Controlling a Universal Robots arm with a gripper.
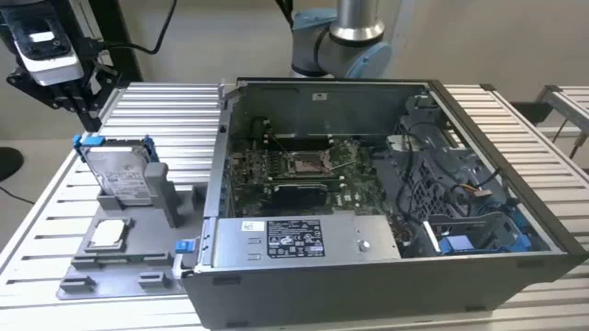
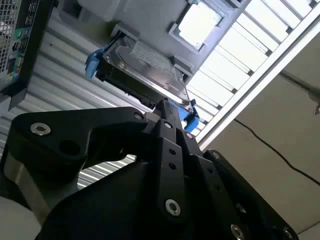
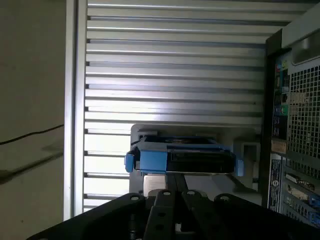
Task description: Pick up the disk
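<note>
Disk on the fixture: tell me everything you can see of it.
The disk is a flat rectangular silver metal drive with a white printed label, clipped in a blue plastic frame with tabs at its upper corners. It stands on edge, leaning back, in the grey holder on the slatted table, to the exterior view's left of the open computer case. Only the holder touches it; the gripper is apart from it.

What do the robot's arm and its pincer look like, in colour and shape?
The arm is a silver-grey tube with pale blue joint caps. The pincer is matte black, built of angular bars and plates with silver screw heads.
</note>
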